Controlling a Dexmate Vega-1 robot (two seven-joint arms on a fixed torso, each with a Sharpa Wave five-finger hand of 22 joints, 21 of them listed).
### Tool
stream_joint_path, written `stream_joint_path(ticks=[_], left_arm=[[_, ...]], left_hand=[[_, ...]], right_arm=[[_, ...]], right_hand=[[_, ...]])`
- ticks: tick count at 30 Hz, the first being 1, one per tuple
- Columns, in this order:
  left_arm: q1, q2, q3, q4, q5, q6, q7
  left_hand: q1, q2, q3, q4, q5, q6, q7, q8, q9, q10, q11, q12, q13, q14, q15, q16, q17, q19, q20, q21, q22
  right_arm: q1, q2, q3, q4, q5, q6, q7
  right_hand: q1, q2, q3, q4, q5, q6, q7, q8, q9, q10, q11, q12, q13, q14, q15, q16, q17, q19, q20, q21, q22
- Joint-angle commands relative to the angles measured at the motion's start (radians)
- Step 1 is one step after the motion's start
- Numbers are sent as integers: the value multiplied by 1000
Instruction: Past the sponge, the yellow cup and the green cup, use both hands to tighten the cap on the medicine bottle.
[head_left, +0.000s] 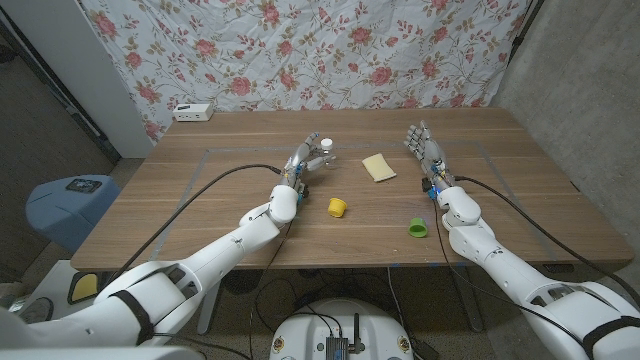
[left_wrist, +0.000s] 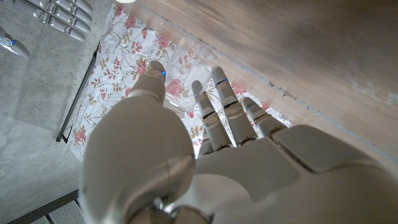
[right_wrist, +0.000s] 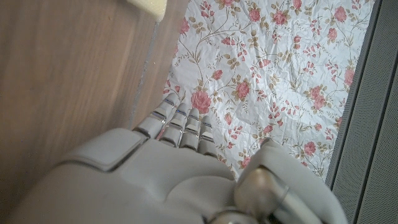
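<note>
counter (head_left: 200, 210): wooden, brown, with a faint rectangular outline marked on its top
sponge (head_left: 379, 167): yellow, lying flat near the middle of the counter, toward the far side
yellow cup (head_left: 337, 207): small, standing mouth up, nearer the front edge than the sponge
green cup (head_left: 418, 228): small, right of the yellow cup, close to the front edge
white box (head_left: 192, 112): at the far left edge, by the flowered cloth

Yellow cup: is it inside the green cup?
No, in the head view the yellow cup sits by itself on the table, well apart from the green cup.
</note>
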Motion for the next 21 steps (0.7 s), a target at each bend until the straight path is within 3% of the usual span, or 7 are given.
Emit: stream_joint_path(ticks=[1,12,21], left_arm=[[14,16,-10,-46,-15,-7,-40],[29,20,-19,-64,-17,-28,-44],[29,19,-20,-60,-5,-60,-40]], left_hand=[[-6,-1,3,5,-1,-4,5,-5,1,-8,3,-8,2,11,-104,-3,1,14,-141,-1,1],[-7,14,14,8,2,5,42,-3,2,5,9,-3,4,23,-98,-3,1,42,-151,5,1],[-6,18,20,7,2,20,53,1,3,15,12,-1,4,26,-97,-4,0,63,-150,8,1]], right_arm=[[-10,-30,-15,-73,-51,-52,-34],[-36,-77,-27,-193,-93,-121,-74],[-53,-131,-45,-313,-148,-239,-125]], right_hand=[[-2,0,5,-1,9,6,-6,2,1,2,4,1,2,-5,1,-2,4,-2,-64,1,5],[-4,0,6,0,9,6,-6,2,1,1,2,1,2,-9,4,-3,4,-3,-62,1,6],[-5,1,7,0,9,5,-4,2,1,-2,5,0,2,-14,6,-4,5,-3,-63,1,6]])
